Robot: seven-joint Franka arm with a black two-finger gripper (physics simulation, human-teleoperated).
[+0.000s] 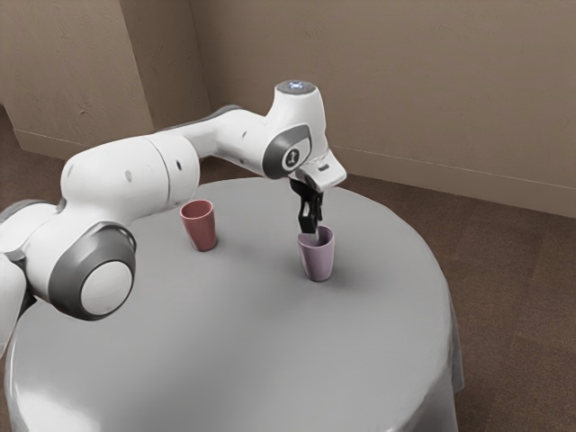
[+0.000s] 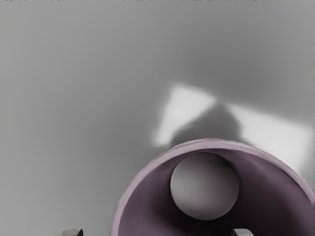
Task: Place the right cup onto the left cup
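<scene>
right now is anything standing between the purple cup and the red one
Nothing visible stands on the table between the purple cup and the red cup. The gripper is at the purple cup's rim, fingers open.

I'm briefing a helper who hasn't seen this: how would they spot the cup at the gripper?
On the round table draped in grey, find the black gripper. At its fingertips stands an upright, tapered cup. It is pale purple; the other cup, toward the exterior view's left, is red.
</scene>
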